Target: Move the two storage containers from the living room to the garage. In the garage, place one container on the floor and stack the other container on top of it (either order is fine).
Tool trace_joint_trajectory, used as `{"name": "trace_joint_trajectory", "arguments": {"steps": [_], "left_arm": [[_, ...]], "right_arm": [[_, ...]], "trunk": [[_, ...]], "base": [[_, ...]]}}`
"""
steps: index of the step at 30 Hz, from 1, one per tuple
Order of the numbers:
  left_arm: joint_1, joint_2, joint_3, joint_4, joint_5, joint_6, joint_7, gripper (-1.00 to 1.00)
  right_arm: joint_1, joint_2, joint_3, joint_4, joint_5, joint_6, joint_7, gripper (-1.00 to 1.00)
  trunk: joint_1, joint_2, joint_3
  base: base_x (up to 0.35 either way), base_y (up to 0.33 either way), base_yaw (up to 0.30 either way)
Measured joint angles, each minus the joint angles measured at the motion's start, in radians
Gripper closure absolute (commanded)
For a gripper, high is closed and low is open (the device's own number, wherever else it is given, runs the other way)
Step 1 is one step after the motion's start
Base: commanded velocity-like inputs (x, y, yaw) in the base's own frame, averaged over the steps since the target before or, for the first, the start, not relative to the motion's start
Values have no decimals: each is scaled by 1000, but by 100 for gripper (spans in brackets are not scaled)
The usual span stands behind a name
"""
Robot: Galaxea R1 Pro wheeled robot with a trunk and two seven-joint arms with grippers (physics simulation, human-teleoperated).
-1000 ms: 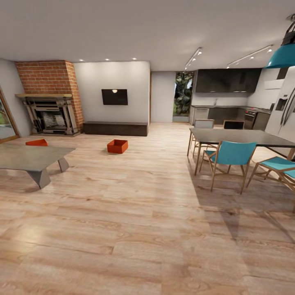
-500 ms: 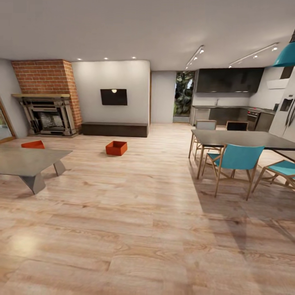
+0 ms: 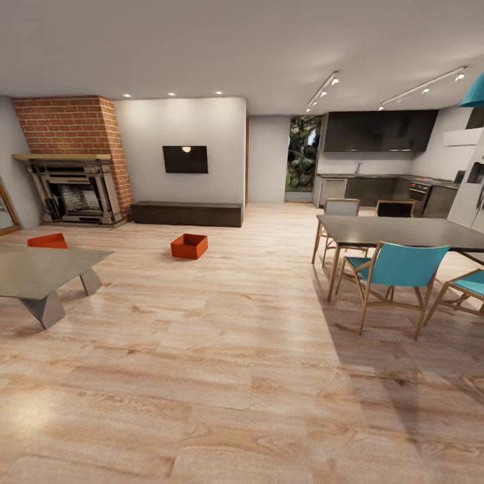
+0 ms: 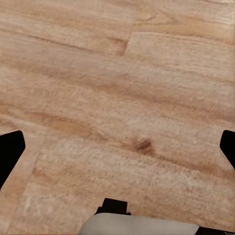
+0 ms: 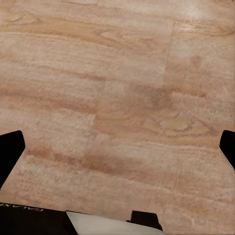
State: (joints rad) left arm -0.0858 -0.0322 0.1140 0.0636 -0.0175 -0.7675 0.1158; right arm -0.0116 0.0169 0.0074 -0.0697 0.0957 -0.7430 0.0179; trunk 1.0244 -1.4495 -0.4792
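Observation:
Two orange-red storage containers stand on the light wood plank floor of the living room. One container sits in the open, in front of the dark low bench. The other container is far left, partly hidden behind the grey coffee table. Both are far ahead of me. My left gripper hangs open over bare planks, its black fingertips at the picture's edges. In the same way my right gripper is open and holds nothing. The garage is out of view.
A red brick fireplace stands at the back left, with a wall TV beside it. A dark dining table with teal chairs fills the right side. A kitchen lies behind it. Wide open floor stretches between me and the containers.
The head view has shifted: the coffee table and far-left container slid toward the left edge, the dining set toward the right. Nothing in the room itself moved.

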Motion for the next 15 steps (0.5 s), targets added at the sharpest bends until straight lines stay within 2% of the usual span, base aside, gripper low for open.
{"name": "trace_joint_trajectory", "arguments": {"steps": [7,15], "left_arm": [[0,0,0,0,0,0,0,-100],[0,0,0,0,0,1,0,-100]], "right_arm": [[0,0,-1,0,-1,1,0,-100],[0,0,-1,0,-1,1,-2,-100]], "trunk": [[0,0,0],[0,0,0]], "base": [[325,-6,0],[325,-111,0]]}}
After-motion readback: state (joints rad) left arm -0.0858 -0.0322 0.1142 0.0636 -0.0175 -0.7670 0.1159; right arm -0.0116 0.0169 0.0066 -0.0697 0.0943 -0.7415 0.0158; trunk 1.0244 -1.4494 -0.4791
